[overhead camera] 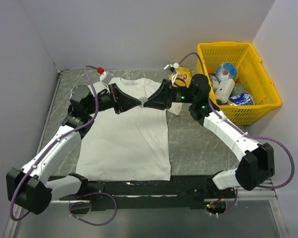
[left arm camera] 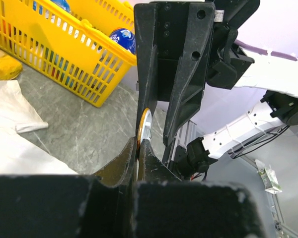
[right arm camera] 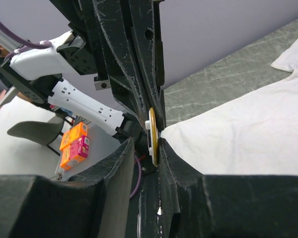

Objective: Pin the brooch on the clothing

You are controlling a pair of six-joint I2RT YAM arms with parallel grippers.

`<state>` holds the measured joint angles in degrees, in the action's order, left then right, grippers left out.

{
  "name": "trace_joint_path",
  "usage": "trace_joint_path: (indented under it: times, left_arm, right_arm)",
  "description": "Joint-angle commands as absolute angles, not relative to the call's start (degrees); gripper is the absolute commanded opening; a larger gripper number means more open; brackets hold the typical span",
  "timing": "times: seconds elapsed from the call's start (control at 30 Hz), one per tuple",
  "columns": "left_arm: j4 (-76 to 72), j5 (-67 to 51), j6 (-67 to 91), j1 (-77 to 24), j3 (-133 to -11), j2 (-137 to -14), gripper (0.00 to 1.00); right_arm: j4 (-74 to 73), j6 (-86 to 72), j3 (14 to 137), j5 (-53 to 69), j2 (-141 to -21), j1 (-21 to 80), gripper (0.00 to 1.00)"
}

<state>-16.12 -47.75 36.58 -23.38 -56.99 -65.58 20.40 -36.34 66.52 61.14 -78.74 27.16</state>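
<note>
Brooch (left arm camera: pixel 145 130), a tiny round golden-rimmed disc with a pale silvery face, sits between the tips of the two claws, which meet nose to nose over the upper chest of the plain white short-sleeved cotton T-shirt (overhead camera: pixel 126 144). The spot is nearer the far edge of the grey stone-patterned desk (overhead camera: pixel 198 144) than the near one, about midway between its left and right edges.

Left claw (overhead camera: pixel 134 103) is pressed together on the disc. In the left wrist view its black fingers (left arm camera: pixel 119 158) leave only a thin slit, and the brooch stands edge-up in that slit, clamped by its two faces.

Right claw (overhead camera: pixel 149 101) reaches in from the opposite side and is slightly spread. In the right wrist view its fingers (right arm camera: pixel 179 168) flank the edge-on disc with a gap wider than the disc is thick, and the disc lies nearer the right-hand finger. Whether that finger touches it cannot be told.

The T-shirt lies flat on the desk, neck toward the far edge and hem toward the near edge. A yellow plastic lattice basket (overhead camera: pixel 248 116) of small items stands at the far right corner, with a yellow crisp bag (overhead camera: pixel 181 77) just left of it, beside the shirt's sleeve.
</note>
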Motion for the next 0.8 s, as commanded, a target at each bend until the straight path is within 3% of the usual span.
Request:
trace_joint_path:
  times: [0.0, 0.53, 0.77]
  left_arm:
    - [-14.24, -47.81, 33.66, -23.64, -58.54, -63.90, 0.01]
    - [-13.36, -48.34, 33.14, -23.90, -59.68, -63.63, 0.01]
    - [-10.55, -46.49, 30.76, -25.31, -61.96, -62.93, 0.01]
  right_arm:
    - [24.08, -36.83, 69.52, 61.70, -79.10, 27.60, 0.33]
    - [22.86, -36.12, 71.01, 62.67, -80.24, 27.60, 0.09]
    - [13.46, -30.15, 73.30, 59.24, -80.51, 27.77, 0.00]
